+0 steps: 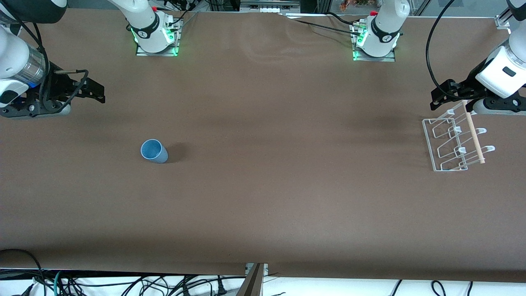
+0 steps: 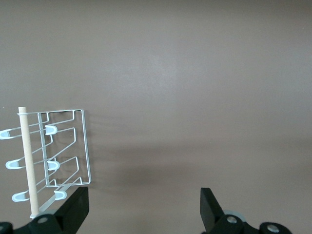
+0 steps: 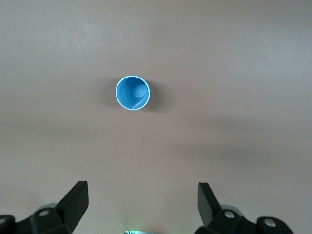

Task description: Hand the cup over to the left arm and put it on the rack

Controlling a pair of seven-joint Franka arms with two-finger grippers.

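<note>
While the cup (image 1: 154,151) stands upright and untouched on the tabletop (image 1: 263,185) toward the right arm's end, well apart from the rack (image 1: 454,142), right gripper (image 1: 92,90) and left gripper (image 1: 446,95) both hang wide and empty: pickup, handover, placement all remain.

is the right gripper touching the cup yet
Apart. The right wrist view shows the cup upright on bare table, well clear of the open right gripper; the front view shows the same gap.
</note>
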